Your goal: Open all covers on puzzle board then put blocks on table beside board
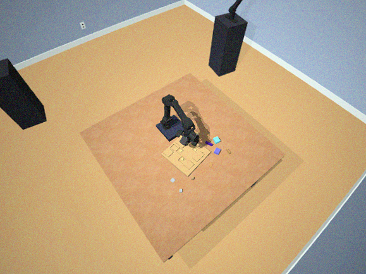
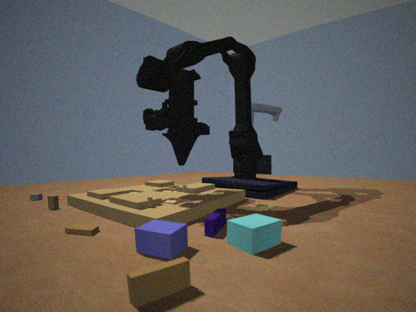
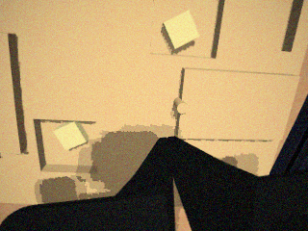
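Black jaws pressed together, holding nothing: the gripper (image 2: 181, 162) hangs point-down above the puzzle board (image 2: 144, 214), clear of its surface. Directly beyond the fingertips in the wrist view, a cover (image 3: 238, 106) with a small round pin (image 3: 180, 107) at its edge. Two pale yellow-green blocks (image 3: 181, 30) (image 3: 70, 135) sit on the board. Beside the board, on the table (image 1: 142, 197): a violet block (image 2: 160, 238), a dark purple block (image 2: 214, 222), a cyan block (image 2: 253, 233).
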{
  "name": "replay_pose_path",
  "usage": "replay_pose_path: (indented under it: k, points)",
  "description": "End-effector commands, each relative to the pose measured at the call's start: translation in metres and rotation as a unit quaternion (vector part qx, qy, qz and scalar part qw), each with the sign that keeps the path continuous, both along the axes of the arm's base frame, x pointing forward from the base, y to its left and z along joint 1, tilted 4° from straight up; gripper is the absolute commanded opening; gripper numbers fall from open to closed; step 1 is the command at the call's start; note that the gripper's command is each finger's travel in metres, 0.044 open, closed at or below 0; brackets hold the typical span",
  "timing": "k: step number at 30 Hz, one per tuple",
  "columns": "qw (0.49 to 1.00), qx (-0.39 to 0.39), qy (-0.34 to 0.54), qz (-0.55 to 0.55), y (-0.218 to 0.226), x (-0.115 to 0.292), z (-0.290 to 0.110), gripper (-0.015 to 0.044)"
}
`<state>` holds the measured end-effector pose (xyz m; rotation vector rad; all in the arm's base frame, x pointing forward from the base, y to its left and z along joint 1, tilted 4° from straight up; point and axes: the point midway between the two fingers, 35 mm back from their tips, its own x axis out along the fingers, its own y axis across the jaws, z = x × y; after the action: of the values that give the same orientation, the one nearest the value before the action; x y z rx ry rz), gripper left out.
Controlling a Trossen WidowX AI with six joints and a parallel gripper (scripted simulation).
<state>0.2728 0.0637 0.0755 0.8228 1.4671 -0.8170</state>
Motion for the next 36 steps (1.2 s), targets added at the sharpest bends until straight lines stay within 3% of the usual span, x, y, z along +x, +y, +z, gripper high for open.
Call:
replay_pose_path:
  k: [1, 9, 16, 27, 36]
  points:
    - [0.998, 0.0, 0.001, 0.063, -0.021, 0.002, -0.003, 0.0]
    - [0.984, 0.005, -0.001, 0.177, -0.059, 0.006, -0.004, 0.0]
    - [0.984, 0.005, -0.001, 0.179, -0.06, 0.006, -0.009, 0.0]
    - [0.984, 0.005, -0.001, 0.179, -0.059, 0.005, -0.054, 0.0]
    - [0.984, 0.005, -0.001, 0.179, -0.06, 0.005, -0.059, 0.0]
